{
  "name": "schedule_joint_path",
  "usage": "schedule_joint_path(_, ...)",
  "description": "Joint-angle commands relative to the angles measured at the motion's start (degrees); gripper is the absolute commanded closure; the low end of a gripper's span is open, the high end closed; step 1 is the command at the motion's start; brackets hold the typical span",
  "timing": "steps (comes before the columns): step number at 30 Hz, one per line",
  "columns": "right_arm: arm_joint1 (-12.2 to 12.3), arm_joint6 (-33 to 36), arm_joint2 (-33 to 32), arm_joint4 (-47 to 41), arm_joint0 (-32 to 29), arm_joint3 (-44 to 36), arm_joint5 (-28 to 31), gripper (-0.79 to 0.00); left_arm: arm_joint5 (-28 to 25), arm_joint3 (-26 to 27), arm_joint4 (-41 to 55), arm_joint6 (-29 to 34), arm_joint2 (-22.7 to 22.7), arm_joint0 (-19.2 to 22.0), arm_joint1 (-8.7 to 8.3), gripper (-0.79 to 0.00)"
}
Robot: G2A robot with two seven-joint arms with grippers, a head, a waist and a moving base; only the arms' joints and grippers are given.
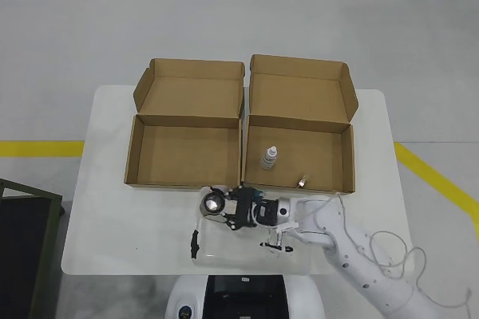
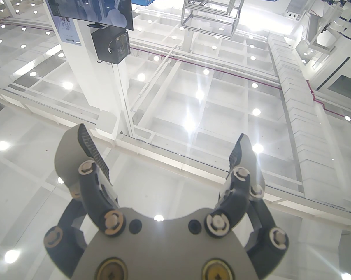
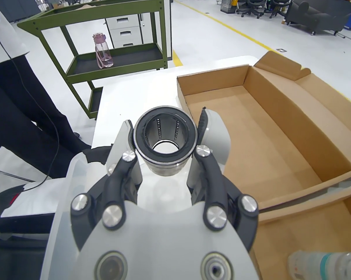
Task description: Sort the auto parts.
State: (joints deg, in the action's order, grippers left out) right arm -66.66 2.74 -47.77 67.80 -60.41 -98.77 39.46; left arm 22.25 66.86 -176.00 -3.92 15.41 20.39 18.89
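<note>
We see the right pincer [image 3: 166, 123] clamped on a steel bearing [image 3: 165, 163]. 1 ribbed pad presses each side of its round wall, and its open bore faces the wrist camera. The bearing sits right at the pincer's tip, between the 2 fingers and no deeper. From above, it is over the far rim of a clear tray [image 1: 223, 254] that lies at the middle of the desk's [image 1: 104, 199] front edge. It is just in front of the left box [image 1: 184, 155], near the seam with the right box [image 1: 323, 155]. We cannot tell whether the bearing touches the tray.

A black part [image 1: 195, 243] lies at the tray's left side. Both boxes sit side by side toward the desk's back edge. The right one holds a small bottle [image 1: 270, 157] and a small metal piece [image 1: 302, 182] by its front wall.

The left pincer [image 2: 162, 132] points up at the ceiling with its fingers wide apart, gripping nothing.
</note>
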Motion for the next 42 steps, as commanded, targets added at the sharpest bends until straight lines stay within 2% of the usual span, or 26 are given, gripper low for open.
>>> schedule_joint_path(1, -0.2, 0.3, 0.1, 0.0, 1.0, -0.5, -0.1, 0.000, 0.0, 0.0, 0.0, 0.0, 0.0, 0.0, 0.00, -0.785)
schedule_joint_path(6, -1.1, -0.2, 0.0, -1.9, 3.6, 1.0, -3.2, 0.000, 0.0, 0.0, 0.0, 0.0, 0.0, 0.0, 0.00, -0.785)
schedule_joint_path(16, -4.3, -2.4, 4.2, -5.2, 9.3, 10.9, -9.1, 0.000, 0.0, 0.0, 0.0, 0.0, 0.0, 0.0, 0.00, -0.785)
schedule_joint_path(21, -6.1, -0.2, 6.5, -5.9, 12.6, 14.7, -12.7, 0.000, 0.0, 0.0, 0.0, 0.0, 0.0, 0.0, 0.00, -0.785)
schedule_joint_path(42, -16.0, 0.1, 17.2, -7.7, 26.2, 34.0, -14.2, 0.000, 0.0, 0.0, 0.0, 0.0, 0.0, 0.0, 0.00, -0.785)
